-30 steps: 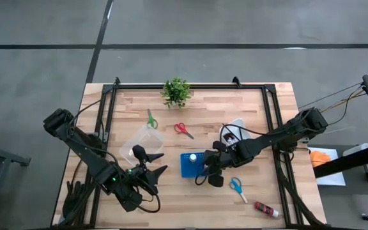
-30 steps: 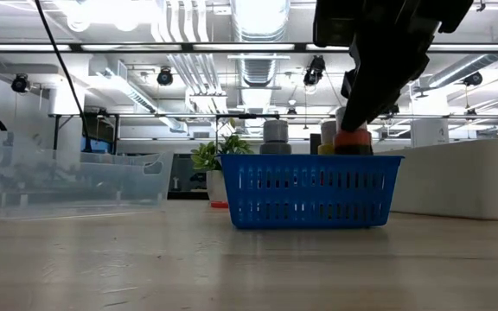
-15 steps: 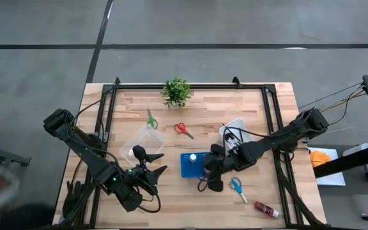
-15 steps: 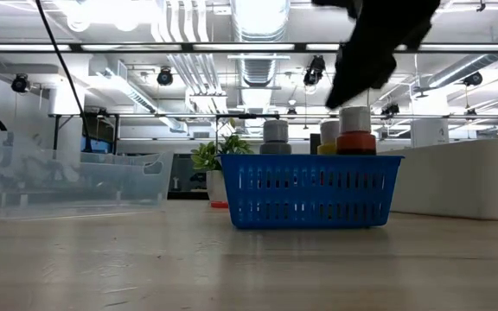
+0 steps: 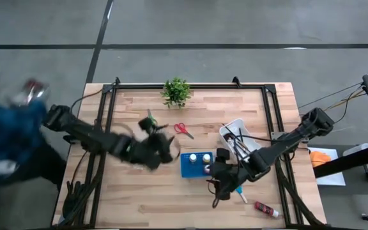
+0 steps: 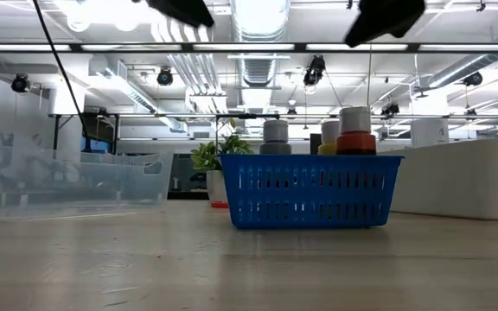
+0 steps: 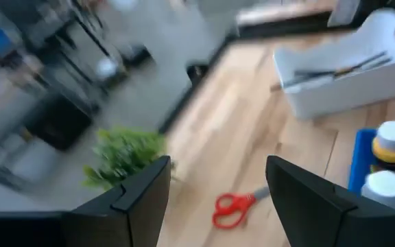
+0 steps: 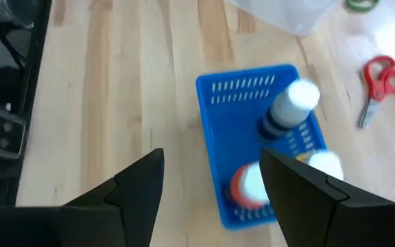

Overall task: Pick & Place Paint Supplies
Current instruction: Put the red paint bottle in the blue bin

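Next pick, we judge: red scissors [image 5: 184,130], beyond the basket [image 5: 195,164]; approach from above, blades lying flat. Right gripper [image 5: 221,183] hangs on the basket's near side, jaws apart, empty. Left gripper [image 5: 161,148] beside the basket toward the scissors, jaws spread, holding nothing. Bottles [image 8: 288,110] stand in the basket.

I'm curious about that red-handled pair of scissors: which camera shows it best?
The right wrist view: the red scissors lie whole on the wood, handles and blades distinct. The left wrist view blurs them, the high view shows them small, and the low view hardly shows them.
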